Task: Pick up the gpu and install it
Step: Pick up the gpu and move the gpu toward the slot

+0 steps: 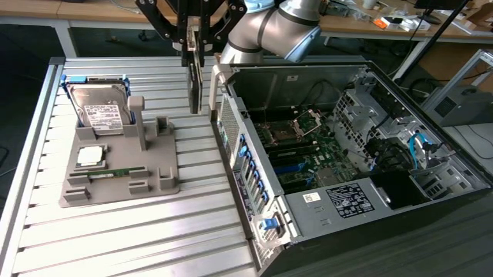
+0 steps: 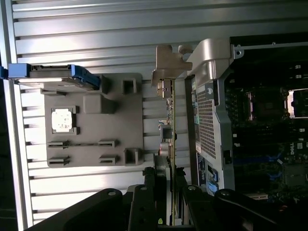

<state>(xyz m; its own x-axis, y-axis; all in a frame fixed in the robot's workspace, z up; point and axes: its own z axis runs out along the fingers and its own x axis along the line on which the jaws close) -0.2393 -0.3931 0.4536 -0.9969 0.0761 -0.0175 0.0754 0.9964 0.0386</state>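
the gpu (image 1: 195,86) hangs on edge in the air, clear of the slatted table (image 1: 115,242), in the gap between the grey parts holder (image 1: 158,184) and the open computer case (image 1: 231,133). in the wrist view you see it edge-on, with its silver end bracket (image 2: 169,60) at the end far from the tool and near the case's corner. the gripper (image 1: 193,47) is clamped on the card's upper end, one finger on each flat face, so it carries the card's whole weight.

judge the card as light and fairly stiff, but fragile. the board is thin, its faces carry small parts, and the bare edge connector should not be knocked. a flat pinch on the board faces, as you have it, looks the safest hold. held at one end like this, the long card could swing or twist if it is bumped.

further out, the hard drive (image 1: 100,109) stands in the holder, with the processor (image 1: 90,154) and memory stick (image 1: 115,171) lying in front of it. the motherboard (image 1: 308,150) lies exposed inside the case.
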